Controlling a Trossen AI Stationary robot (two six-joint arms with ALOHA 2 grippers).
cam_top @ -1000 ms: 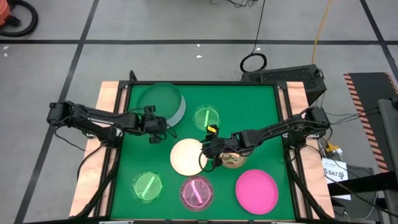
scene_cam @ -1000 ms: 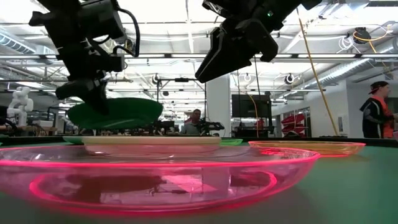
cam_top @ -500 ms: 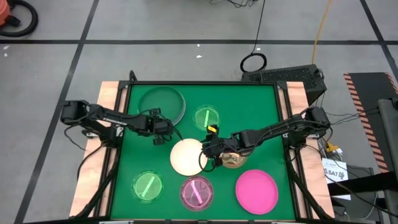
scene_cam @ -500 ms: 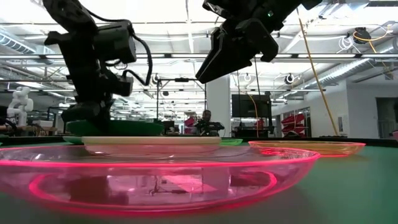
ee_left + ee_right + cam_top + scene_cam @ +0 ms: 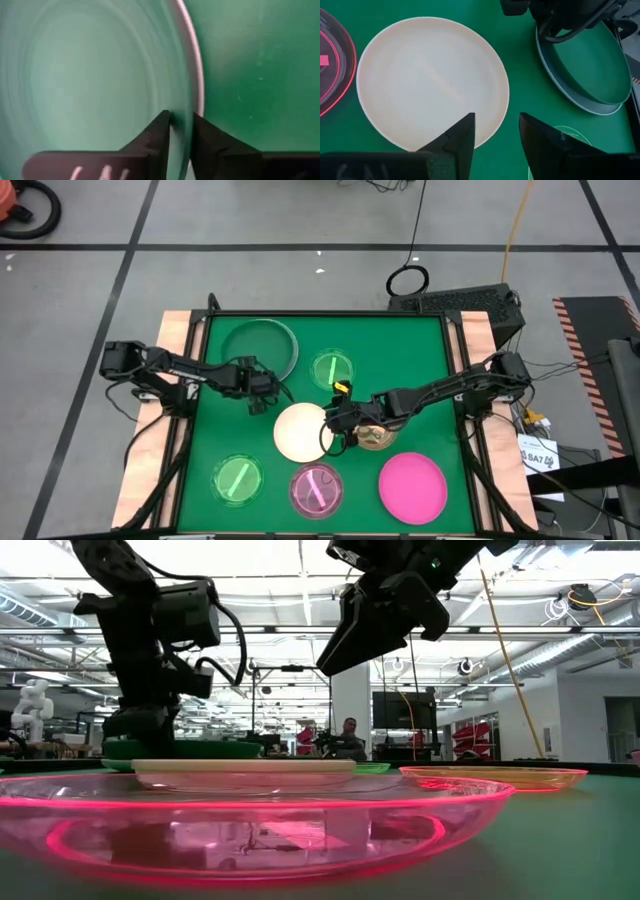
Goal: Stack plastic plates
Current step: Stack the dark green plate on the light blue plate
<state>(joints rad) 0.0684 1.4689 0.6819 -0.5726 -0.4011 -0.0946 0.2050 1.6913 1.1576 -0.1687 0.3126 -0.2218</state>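
Round plastic plates lay flat around the white plate (image 5: 301,432): dark-green plate (image 5: 259,344) behind, hot-pink plate (image 5: 412,486) nearer.

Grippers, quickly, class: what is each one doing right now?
Left gripper: letting go of the rim of the dark-green plate, which sits on the pale-blue plate.
Right gripper: open, empty, above the white plate.

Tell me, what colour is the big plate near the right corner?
The big plate is hot pink all over. The high view shows it best.

The big stack of two plates (image 5: 262,343) lies behind and left of the large plate (image 5: 302,431); four small plates lie around it.
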